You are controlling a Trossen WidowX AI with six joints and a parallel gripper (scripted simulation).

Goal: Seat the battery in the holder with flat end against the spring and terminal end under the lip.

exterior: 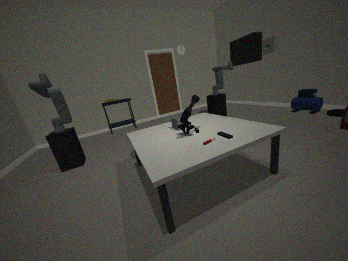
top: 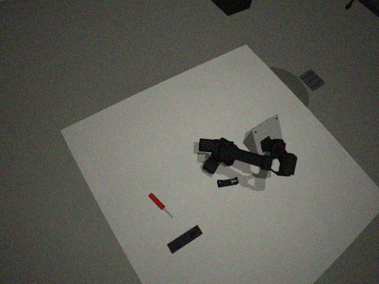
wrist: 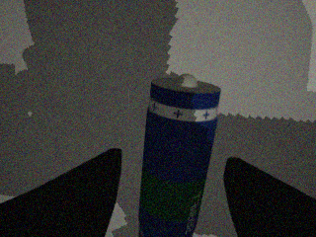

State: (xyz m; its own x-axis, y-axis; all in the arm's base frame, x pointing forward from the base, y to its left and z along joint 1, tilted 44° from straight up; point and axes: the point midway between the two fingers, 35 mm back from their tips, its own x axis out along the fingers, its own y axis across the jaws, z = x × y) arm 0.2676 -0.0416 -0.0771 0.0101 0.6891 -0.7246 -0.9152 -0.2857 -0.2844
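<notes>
The blue battery (wrist: 179, 148) with a green band lies on the table, its terminal end at the top of the wrist view and its lower end cut off by the frame edge. My gripper (top: 203, 157) (exterior: 185, 132) (wrist: 174, 164) is open, low over the table. Its fingers stand on either side of the battery with a gap on each side. In the top and exterior views I cannot make out the battery by the gripper. The small black holder (top: 227, 182) (exterior: 197, 130) lies beside the gripper and looks empty, with a pale metallic part near one end. Its lip and spring are too small to tell apart.
A red-handled screwdriver (top: 156, 200) (exterior: 207, 142) and a long black block (top: 185, 239) (exterior: 224, 135) lie on the table (top: 122, 147) (exterior: 168, 157) beyond the holder. A grey slanted plate (top: 269, 129) (exterior: 174, 123) stands by the arm. The arm's shadow covers the battery's surroundings.
</notes>
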